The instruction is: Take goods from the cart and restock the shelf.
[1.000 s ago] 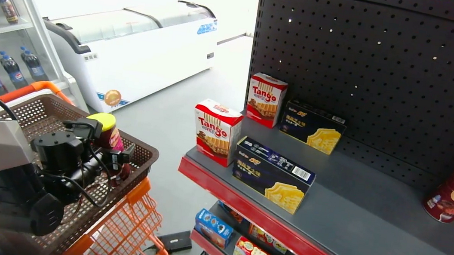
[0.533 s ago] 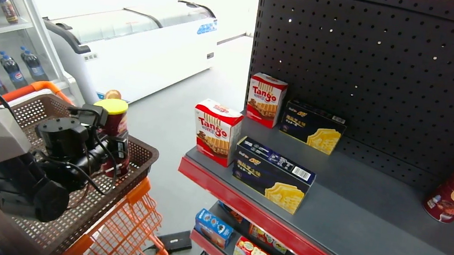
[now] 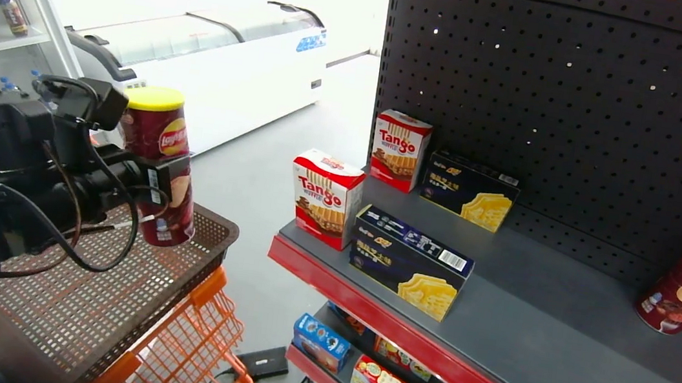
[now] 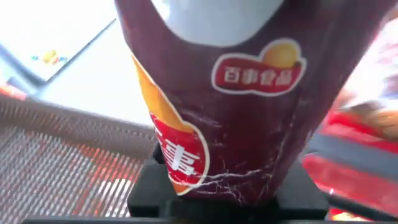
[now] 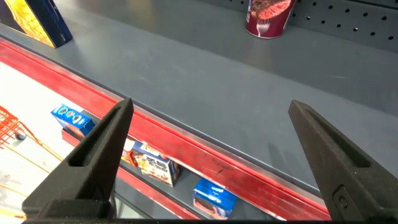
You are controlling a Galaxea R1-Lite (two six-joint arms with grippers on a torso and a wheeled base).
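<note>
Head view has the left gripper [image 3: 145,172] — clenched on the chip can [image 3: 160,130] — risen within the last second from inside the cart basket [image 3: 210,222] to up over its rim, so the can hangs upright, seemingly clear to carry across to the shelf [image 3: 527,318].
</note>
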